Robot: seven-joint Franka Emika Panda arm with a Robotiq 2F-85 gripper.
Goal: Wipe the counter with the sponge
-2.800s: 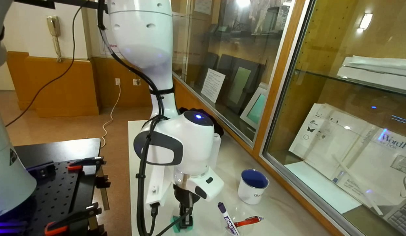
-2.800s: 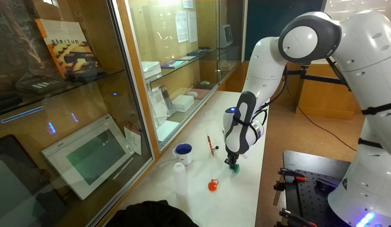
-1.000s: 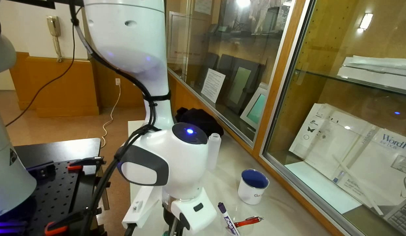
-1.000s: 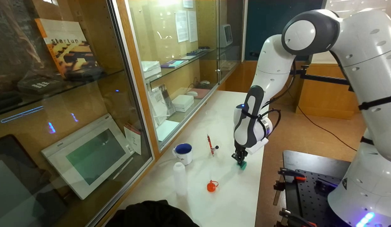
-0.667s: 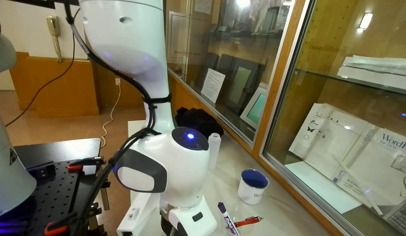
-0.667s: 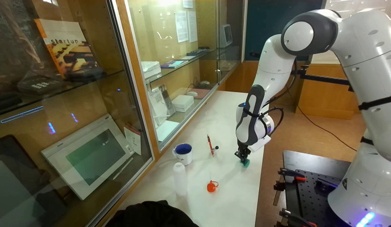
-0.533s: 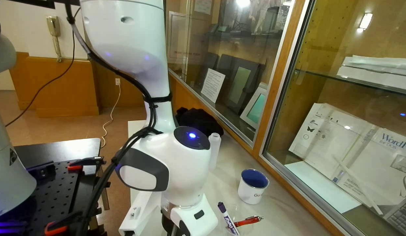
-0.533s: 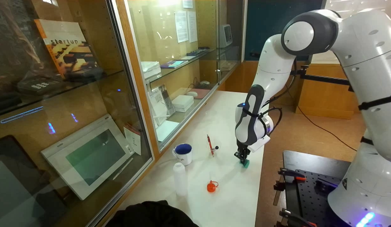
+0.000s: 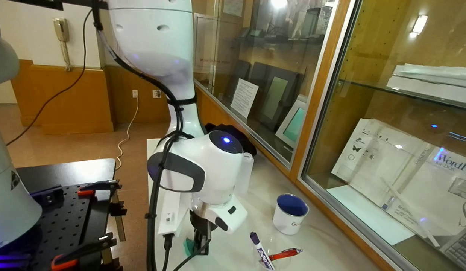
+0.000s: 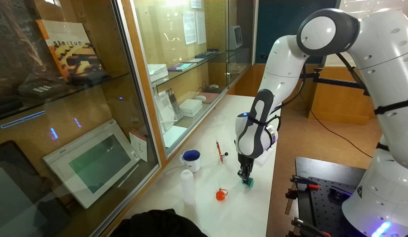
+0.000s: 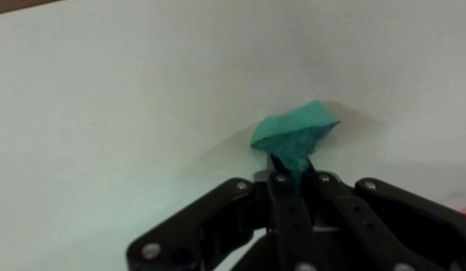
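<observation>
A green sponge (image 11: 295, 124) is pinched between the two black fingers of my gripper (image 11: 292, 167) in the wrist view. Its wider, lighter end sticks out past the fingertips, and its narrow part is squeezed between them. The sponge also shows in both exterior views (image 9: 188, 247) (image 10: 250, 183), beside the fingertips of the gripper (image 9: 201, 246) (image 10: 245, 178). The gripper points down at the white counter (image 10: 236, 215). The sponge is at the counter surface or just above it; I cannot tell if it touches.
A white mug with blue inside (image 10: 192, 163), a white bottle (image 10: 188, 187), an orange cap (image 10: 220, 195) and a red pen (image 10: 219, 151) stand or lie on the counter. A purple-capped marker (image 9: 262, 252) leans near the pen. Black cloth (image 10: 157, 225) lies at one end. Glass cabinets line the back.
The gripper with the sponge first moved along the counter towards the marker's end, then came back towards the black cloth's end. The orange cap has shifted very slightly. The sponge stays held.
</observation>
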